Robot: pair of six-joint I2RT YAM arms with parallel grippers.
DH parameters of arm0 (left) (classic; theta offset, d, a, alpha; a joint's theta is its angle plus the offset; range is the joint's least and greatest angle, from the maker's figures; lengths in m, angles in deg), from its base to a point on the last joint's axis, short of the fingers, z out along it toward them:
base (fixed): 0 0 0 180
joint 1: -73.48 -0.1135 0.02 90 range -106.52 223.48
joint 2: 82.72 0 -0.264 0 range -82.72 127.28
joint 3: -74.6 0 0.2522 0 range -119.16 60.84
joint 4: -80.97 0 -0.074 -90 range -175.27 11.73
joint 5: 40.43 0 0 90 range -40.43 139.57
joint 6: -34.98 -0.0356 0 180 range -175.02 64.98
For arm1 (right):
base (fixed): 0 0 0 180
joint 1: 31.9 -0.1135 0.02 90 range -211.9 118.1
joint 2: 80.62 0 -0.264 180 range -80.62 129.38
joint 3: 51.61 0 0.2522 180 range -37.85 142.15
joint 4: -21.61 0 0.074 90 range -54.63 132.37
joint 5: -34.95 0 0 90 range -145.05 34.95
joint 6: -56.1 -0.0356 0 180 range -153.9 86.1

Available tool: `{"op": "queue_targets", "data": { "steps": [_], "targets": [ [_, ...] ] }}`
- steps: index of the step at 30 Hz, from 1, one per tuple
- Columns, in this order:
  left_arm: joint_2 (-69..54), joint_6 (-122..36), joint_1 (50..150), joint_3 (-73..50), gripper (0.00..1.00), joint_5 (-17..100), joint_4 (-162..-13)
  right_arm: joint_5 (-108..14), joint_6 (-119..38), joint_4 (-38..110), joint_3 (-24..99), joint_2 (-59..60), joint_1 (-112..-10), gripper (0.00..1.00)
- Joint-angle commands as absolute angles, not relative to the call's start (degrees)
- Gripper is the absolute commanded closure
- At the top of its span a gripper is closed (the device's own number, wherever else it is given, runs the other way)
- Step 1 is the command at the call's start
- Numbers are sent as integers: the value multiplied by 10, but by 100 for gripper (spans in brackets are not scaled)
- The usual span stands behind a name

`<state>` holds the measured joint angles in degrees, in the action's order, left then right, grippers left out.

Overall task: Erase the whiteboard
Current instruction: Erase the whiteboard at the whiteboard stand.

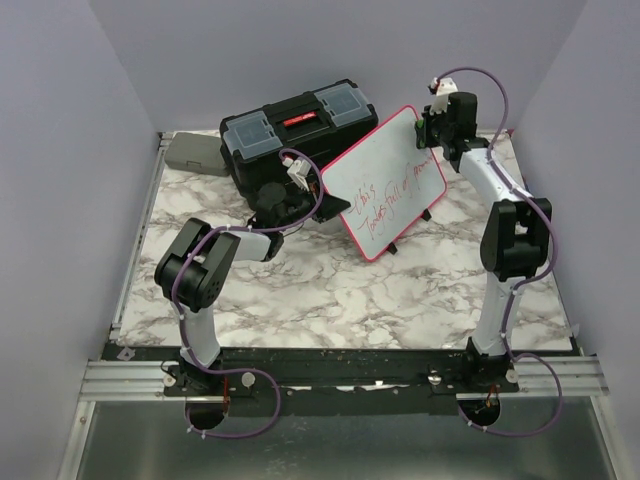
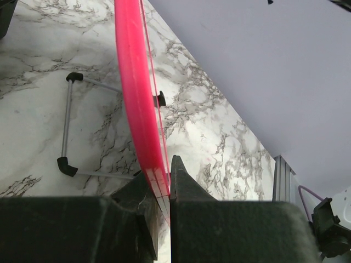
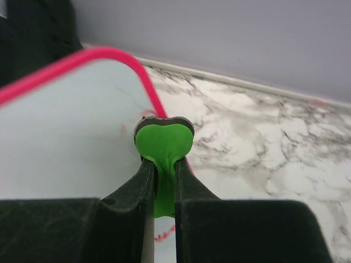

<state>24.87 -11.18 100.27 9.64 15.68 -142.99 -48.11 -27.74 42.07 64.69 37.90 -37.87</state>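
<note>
The left hand (image 2: pixel 164 178) clenches the near-left pink edge of the whiteboard (image 1: pixel 385 180), which stands tilted mid-counter (image 1: pixel 300 290), red writing showing. The right hand (image 3: pixel 164 163) pinches a green eraser (image 3: pixel 163 139) at its far-right corner. Black toolbox (image 1: pixel 290 125) behind.

My right fingers (image 3: pixel 143 183) are hiding the lower part of the green piece (image 3: pixel 163 143). The whiteboard (image 1: pixel 385 180) is covering a corner of the black toolbox (image 1: pixel 290 130). Its red writing (image 1: pixel 395 195) is showing too small to read fully, and my left wrist camera is catching it edge-on only.
</note>
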Motion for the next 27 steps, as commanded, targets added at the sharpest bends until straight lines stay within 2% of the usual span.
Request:
{"op": "queue_targets", "data": {
  "steps": [1, 8, 15, 27],
  "targets": [
    [250, -153, 1024, 99, 100, 37, -1421, -524, -252, 453, 596, 401, -360, 99],
    [251, -153, 1024, 96, 100, 35, -1422, -447, -254, 458, 594, 396, -359, 99],
    [254, -154, 1023, 96, 100, 34, -1418, -378, -298, 457, 656, 391, -359, 99],
    [250, -155, 1023, 98, 100, 34, -1412, -336, -404, 445, 739, 429, -367, 99]
  ]
}}
